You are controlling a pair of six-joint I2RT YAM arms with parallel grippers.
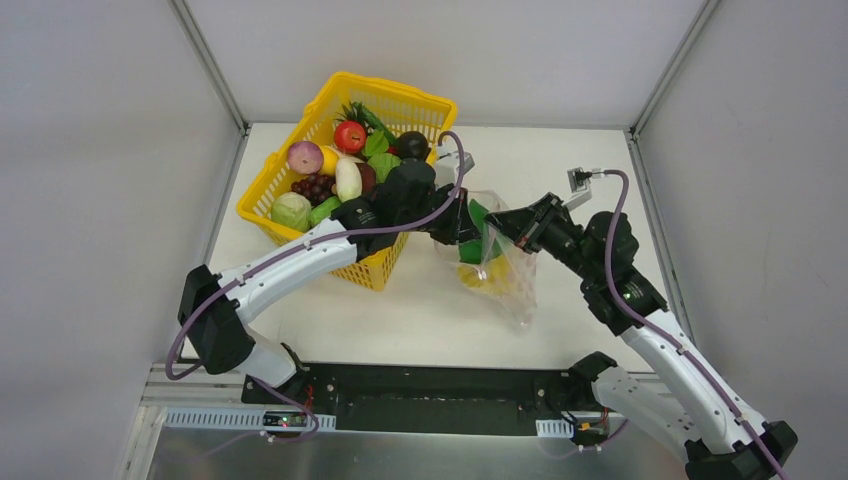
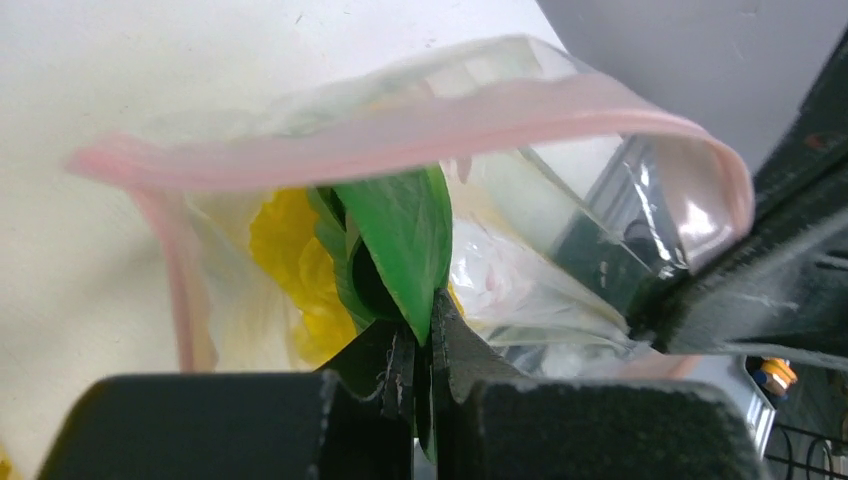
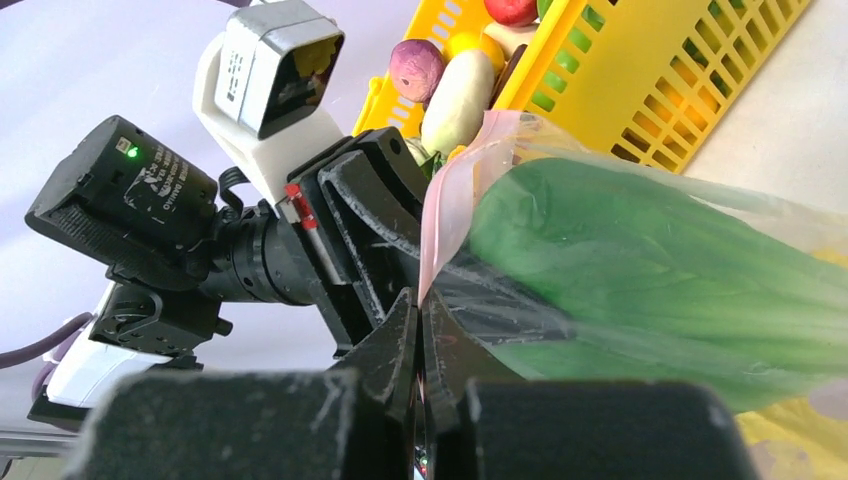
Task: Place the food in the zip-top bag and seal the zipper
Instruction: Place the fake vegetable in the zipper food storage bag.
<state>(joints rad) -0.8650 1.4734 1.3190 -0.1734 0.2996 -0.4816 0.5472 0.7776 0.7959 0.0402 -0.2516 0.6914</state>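
Right of the basket (image 1: 375,268), the bag (image 1: 515,285) stands open — right gripper (image 3: 420,320) clamped on its rim, left gripper (image 2: 428,335) pinching the greens (image 2: 400,225) inside the mouth. Best push them deep beside the cabbage (image 2: 285,255) before release — rim held taut.

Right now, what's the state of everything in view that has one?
left gripper: shut on leafy greens
right gripper: shut on zip-top bag, at its rim
zip-top bag: mouth open, top held up
zipper: unsealed, gaping
leafy greens: partly in the bag, not released
yellow cabbage: inside the bag
basket: loaded with other food
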